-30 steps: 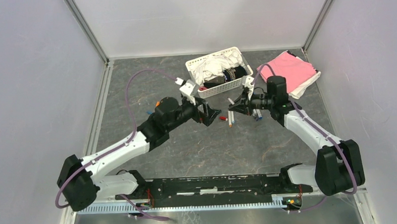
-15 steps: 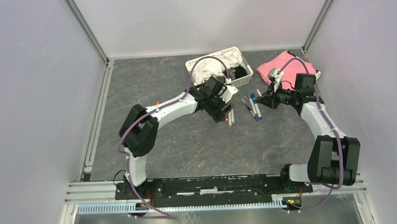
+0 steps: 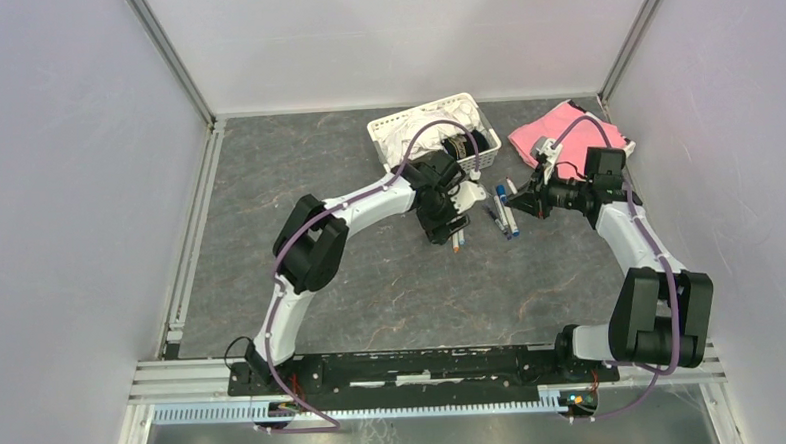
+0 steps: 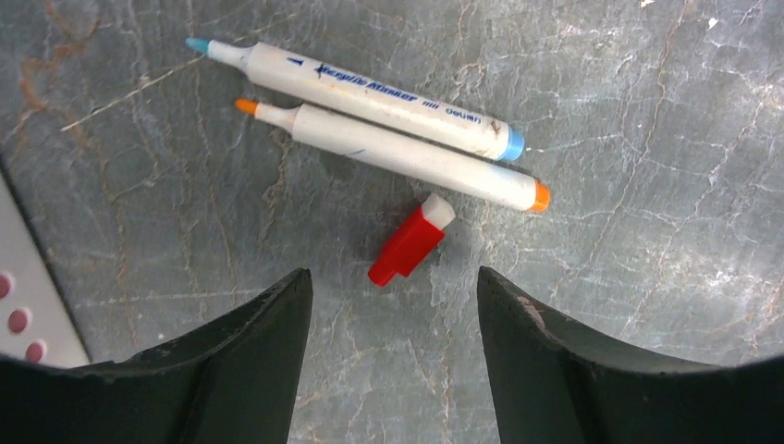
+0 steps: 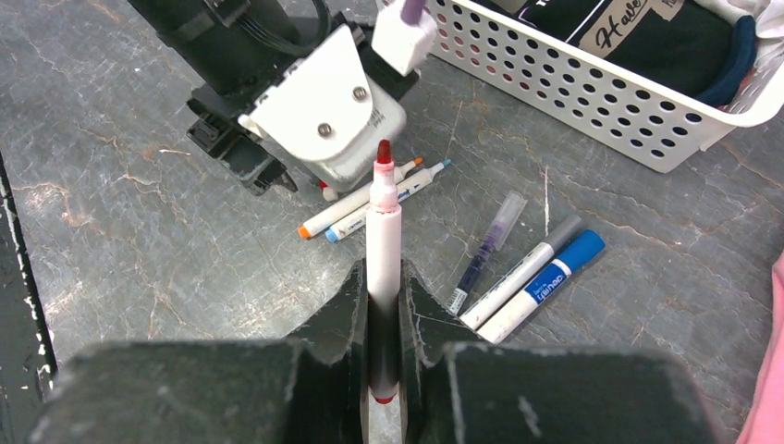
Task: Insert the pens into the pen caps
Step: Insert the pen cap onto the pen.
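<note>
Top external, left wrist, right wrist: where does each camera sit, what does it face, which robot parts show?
Top external: overhead behind the robot, facing the table; left arm, right arm show.
Left wrist: on left arm, facing down at red cap; open left fingers show.
Right wrist: on right arm, facing white basket; right fingers clamp red-tipped pen.
Shared: orange-ended pen, both wrist views.

Both arms white shells w/ black joints: left arm (image 3: 363, 198), right arm (image 3: 625, 237). Lilac cable (image 5: 411, 9) runs along each. White cam block (image 5: 324, 102) on left wrist, 2 screws. Matte-black curved left fingers (image 4: 250, 351).
</note>
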You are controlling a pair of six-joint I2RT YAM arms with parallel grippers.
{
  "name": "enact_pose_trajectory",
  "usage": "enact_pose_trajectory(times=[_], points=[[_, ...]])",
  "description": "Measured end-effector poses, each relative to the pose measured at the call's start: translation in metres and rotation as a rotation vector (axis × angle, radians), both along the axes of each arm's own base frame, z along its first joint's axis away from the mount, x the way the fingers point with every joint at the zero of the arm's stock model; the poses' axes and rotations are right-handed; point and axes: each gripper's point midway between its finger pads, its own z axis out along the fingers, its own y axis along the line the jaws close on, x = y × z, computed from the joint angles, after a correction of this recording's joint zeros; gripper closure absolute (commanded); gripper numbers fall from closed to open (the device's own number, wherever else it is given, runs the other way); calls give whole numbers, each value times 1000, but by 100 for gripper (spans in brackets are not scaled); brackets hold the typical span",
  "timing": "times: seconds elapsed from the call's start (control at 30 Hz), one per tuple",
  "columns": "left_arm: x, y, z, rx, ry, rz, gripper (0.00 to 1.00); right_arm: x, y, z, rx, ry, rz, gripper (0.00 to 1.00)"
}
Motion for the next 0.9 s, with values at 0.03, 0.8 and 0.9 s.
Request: enact_pose_trajectory(times=[0.03,0.8,0.9], points=[[-1,-1,-2,2,5,-9,29,0,0,0,1,1,1,100],[-3,-17,-15,9,23,-68,64,-2,1,0,20,6,16,100],[-3,-17,-15,10,22,-67,71,-2,1,0,22,6,19,100]])
